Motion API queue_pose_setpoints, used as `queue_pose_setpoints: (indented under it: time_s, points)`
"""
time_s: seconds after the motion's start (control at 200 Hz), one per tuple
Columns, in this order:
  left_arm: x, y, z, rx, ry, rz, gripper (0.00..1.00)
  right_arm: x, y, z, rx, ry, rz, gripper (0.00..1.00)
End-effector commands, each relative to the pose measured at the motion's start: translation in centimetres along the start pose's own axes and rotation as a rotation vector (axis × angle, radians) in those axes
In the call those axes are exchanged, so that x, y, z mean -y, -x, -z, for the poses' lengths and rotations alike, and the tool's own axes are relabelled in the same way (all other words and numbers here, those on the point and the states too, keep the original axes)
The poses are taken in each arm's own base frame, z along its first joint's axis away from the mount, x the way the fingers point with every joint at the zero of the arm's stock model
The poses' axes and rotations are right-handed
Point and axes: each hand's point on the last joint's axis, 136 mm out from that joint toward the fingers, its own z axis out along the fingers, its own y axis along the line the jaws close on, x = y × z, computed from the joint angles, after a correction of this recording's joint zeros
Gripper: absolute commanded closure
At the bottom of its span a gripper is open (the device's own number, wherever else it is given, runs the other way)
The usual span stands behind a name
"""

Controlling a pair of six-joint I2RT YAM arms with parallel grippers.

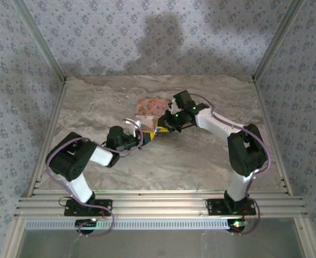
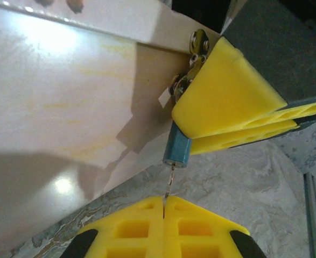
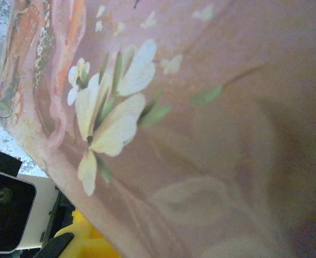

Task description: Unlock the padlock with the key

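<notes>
the left gripper [image 2: 164, 203] has its jaws pressed together on the thin key [image 2: 169, 183], its tip at the bottom of the padlock [image 2: 177, 149]. jaws of the right gripper [image 2: 185, 115] look closed on this small, stiff padlock beside the pink box [image 2: 66, 107]. i think the key can bend; hold the lock body firm.

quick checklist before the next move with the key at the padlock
1. Left tool shut on key: ok, blade pinched between its tips.
2. Key meeting the lower end of the padlock: ok; depth cannot tell.
3. Right tool steadying padlock: ok, its fingers cover the top.
4. Padlock hooked through the latch of the box: cannot tell, hidden.
5. Box resting on table: ok.
</notes>
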Motion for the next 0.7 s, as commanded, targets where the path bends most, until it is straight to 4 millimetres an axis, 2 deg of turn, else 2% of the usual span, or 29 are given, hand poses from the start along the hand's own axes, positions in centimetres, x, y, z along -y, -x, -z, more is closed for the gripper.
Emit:
queue_pose_setpoints:
  time_s: [0.0, 0.23, 0.535, 0.695]
  points:
    - [3.3, 4.7, 0.2, 0.159, -0.129, -0.102, 1.0, -1.8, -3.4, 0.0, -0.142, 0.09, 0.039, 1.0]
    - [3.2, 4.6, -0.1, 0.156, -0.141, -0.108, 1.0, -2.1, -3.9, 0.1, -0.16, 0.132, 0.032, 1.0]
    - [5.6, 6.1, -0.3, 0.15, -0.248, -0.1, 1.0, -2.2, -4.4, 0.4, -0.181, 0.155, 0.067, 1.0]
    - [5.7, 6.6, -0.2, 0.161, -0.251, -0.102, 1.0, -2.1, -4.3, 0.2, -0.183, 0.161, 0.063, 1.0]
